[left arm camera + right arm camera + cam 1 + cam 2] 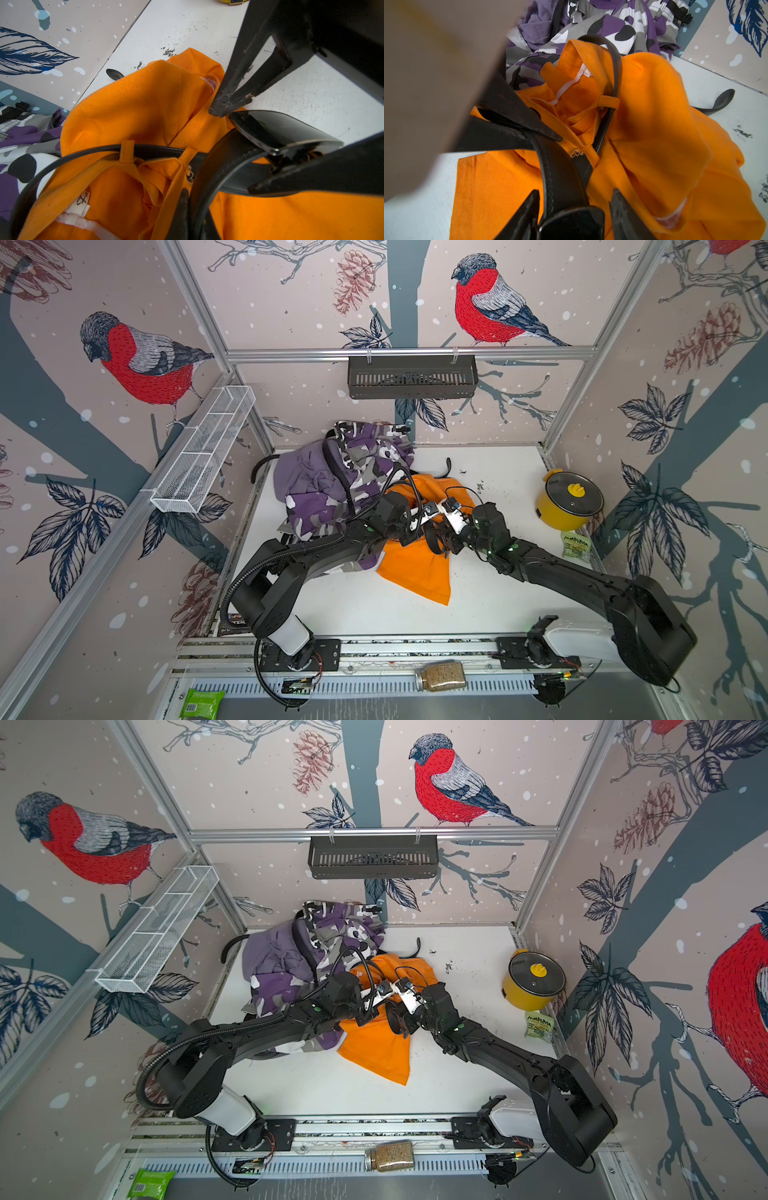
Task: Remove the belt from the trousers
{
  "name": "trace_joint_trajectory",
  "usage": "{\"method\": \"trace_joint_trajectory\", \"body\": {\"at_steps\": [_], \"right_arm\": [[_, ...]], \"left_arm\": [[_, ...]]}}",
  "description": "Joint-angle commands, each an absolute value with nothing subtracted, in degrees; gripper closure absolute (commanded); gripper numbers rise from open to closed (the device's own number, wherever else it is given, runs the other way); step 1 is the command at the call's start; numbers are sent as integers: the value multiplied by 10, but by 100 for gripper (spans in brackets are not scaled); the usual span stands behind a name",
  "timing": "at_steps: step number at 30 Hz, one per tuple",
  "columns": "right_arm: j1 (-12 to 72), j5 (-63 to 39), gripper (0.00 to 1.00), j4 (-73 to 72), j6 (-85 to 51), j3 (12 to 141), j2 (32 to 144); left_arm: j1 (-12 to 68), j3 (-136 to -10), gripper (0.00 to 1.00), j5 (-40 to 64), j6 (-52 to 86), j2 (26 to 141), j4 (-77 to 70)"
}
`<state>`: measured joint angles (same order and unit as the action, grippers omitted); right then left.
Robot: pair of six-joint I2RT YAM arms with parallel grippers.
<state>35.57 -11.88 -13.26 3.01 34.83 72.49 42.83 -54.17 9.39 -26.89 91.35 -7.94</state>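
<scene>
Up high, the stereo pair looked steeply down from the robot's side toward the back wall [291, 315], both top views taking in the whole white table [478, 605]. And down low, each wrist camera hung very close over the orange trousers [145, 104], from opposite sides, sharing the black belt [560, 176] in its loops.

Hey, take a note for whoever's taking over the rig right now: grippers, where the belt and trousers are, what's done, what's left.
Left gripper: shut on the belt near the buckle.
Right gripper: fingers open either side of the buckle.
Orange trousers on the table; lilac trousers and camouflage trousers piled behind.
Done: belt gripped, still fastened.
Left: it still runs through two orange loops; unfasten it and draw it out.
</scene>
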Motion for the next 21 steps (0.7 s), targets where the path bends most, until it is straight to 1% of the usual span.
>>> {"method": "trace_joint_trajectory", "body": {"at_steps": [1, 8, 9, 11, 13, 14, 16, 18, 21], "right_arm": [[356, -111, 53, -139, 33, 351, 721], [352, -119, 70, -130, 32, 347, 721], [350, -122, 74, -130, 30, 346, 707], [348, -127, 76, -132, 28, 344, 701], [344, -143, 75, -133, 26, 343, 698], [340, -166, 70, -133, 26, 344, 698], [328, -214, 51, -134, 23, 343, 706], [317, -267, 41, -136, 25, 342, 715], [321, -296, 28, -131, 44, 343, 739]], "left_arm": [[427, -544, 100, 94, -265, 913, -80], [427, -542, 100, 86, -265, 913, -78], [427, -542, 100, 84, -265, 913, -79], [426, -541, 100, 80, -265, 913, -79], [426, -539, 100, 77, -263, 910, -81], [426, -538, 100, 75, -258, 909, -82], [425, -533, 100, 75, -246, 901, -82], [425, -519, 100, 78, -227, 889, -86], [425, -506, 100, 91, -218, 885, -94]]}}
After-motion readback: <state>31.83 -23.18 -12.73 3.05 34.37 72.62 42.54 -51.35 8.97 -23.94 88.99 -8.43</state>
